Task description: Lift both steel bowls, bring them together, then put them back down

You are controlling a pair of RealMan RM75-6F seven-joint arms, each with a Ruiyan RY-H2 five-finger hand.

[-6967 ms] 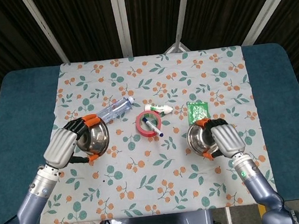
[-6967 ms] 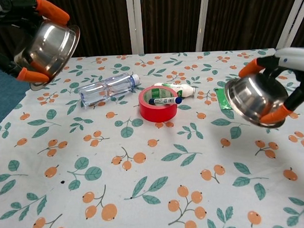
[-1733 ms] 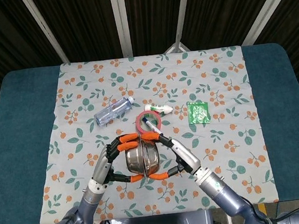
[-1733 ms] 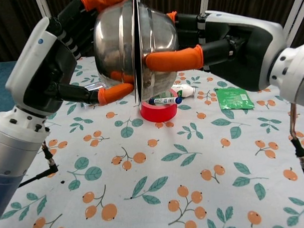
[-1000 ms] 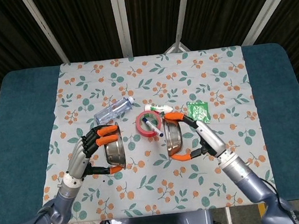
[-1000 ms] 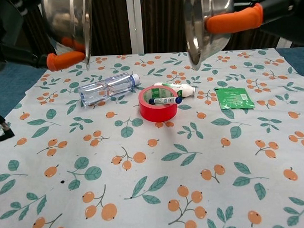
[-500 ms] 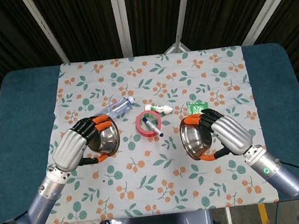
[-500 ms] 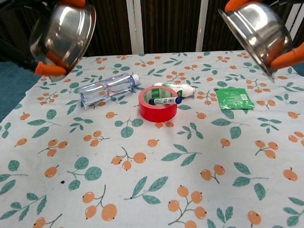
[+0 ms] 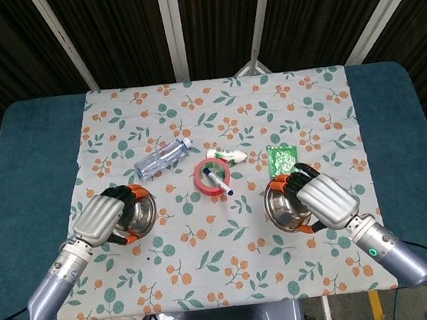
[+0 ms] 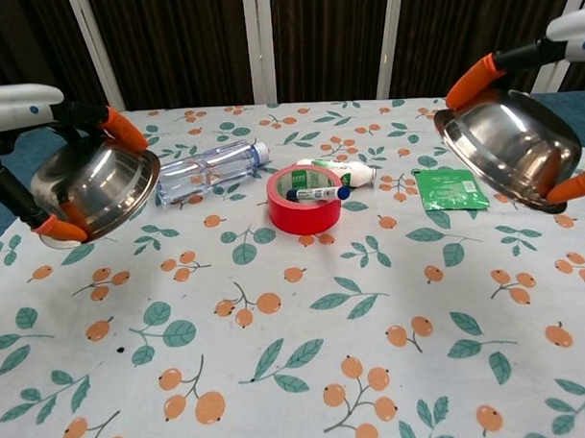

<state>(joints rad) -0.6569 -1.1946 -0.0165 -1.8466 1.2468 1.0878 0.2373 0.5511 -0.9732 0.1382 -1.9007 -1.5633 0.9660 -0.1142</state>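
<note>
Dark slatted panels back a blue table [image 9: 20,151] spread with a berry-print cloth [image 9: 216,113]. At about 8 o'clock on the cloth, the left bowl [image 10: 95,192] is gripped by the left hand [image 9: 106,217]; at about 4 o'clock, the right bowl [image 10: 511,146] is gripped by the right hand [image 9: 322,200]. In the chest view both bowls hang clear of the cloth, tilted with their open mouths turned downward and inward, well apart from each other. Judging by that, only the setting-down seems left: neither bowl rests on the cloth yet. Each hand wraps over its bowl from the outer side, orange fingertips hooked on the rim, forearms reaching in from about 7 and 5 o'clock. Between the bowls lie a red tape roll [image 9: 212,176] with a marker [image 9: 217,180] across it, a plastic bottle [image 9: 161,159], a small white tube [image 9: 228,155] and a green packet [image 9: 281,159].
</note>
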